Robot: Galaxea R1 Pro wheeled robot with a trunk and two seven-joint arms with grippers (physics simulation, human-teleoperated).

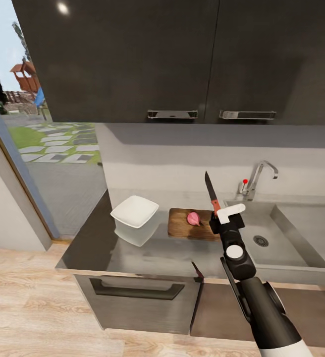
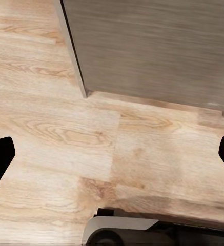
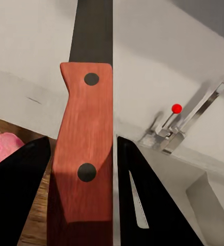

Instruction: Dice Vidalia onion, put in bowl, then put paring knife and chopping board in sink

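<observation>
Pinkish Vidalia onion (image 1: pixel 193 218) whole on chopping board (image 1: pixel 180 223), between bowl (image 1: pixel 135 211) and sink (image 1: pixel 281 238). Right gripper (image 1: pixel 221 214) clamps paring knife (image 1: pixel 211 192), blade upright. Left gripper (image 2: pixel 112 154) spread wide above wooden floor (image 2: pixel 50 128).

Glossy dark surface (image 1: pixel 157 255) with sink (image 1: pixel 281 238)

Directly on it: the white bowl (image 1: pixel 135 211) and, just beside it, the chopping board (image 1: pixel 182 225) carrying the onion (image 1: pixel 193 218).

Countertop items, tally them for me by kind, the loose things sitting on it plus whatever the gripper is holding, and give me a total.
Bowl: 1
Chopping board: 1
Vidalia onion, whole, on the board: 1
Paring knife, held blade-up in the right gripper: 1
Total: 4
</observation>
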